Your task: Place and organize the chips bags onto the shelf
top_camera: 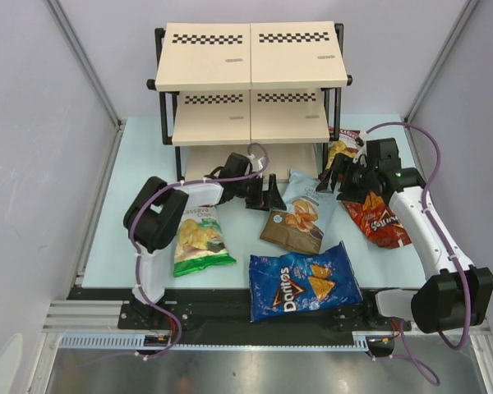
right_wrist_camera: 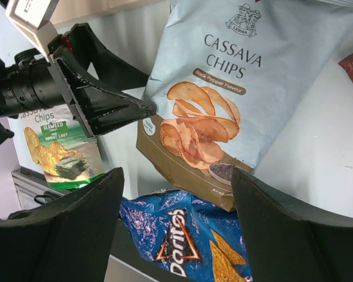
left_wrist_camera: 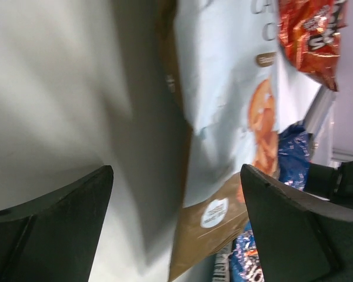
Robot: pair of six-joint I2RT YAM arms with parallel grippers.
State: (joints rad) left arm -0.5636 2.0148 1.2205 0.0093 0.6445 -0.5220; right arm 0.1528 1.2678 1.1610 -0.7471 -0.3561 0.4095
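The pale blue-and-brown cassava bag (top_camera: pixel 300 212) lies flat mid-table; it also shows in the right wrist view (right_wrist_camera: pixel 217 100) and the left wrist view (left_wrist_camera: pixel 223 106). My left gripper (top_camera: pixel 267 193) is open and empty just left of it, low over the table. My right gripper (top_camera: pixel 335 176) is open and empty just right of it. The blue Doritos bag (top_camera: pixel 304 281) lies at the front. The red Doritos bag (top_camera: pixel 376 220) lies under my right arm. The green-white cassava bag (top_camera: pixel 199 238) lies left. The small dark Chuba bag (top_camera: pixel 343 148) lies by the shelf (top_camera: pixel 251 78), whose visible boards are bare.
Grey enclosure walls stand close on both sides. A black rail (top_camera: pixel 230 308) and a metal ledge run along the near edge. The shelf's right black leg stands just behind my right gripper.
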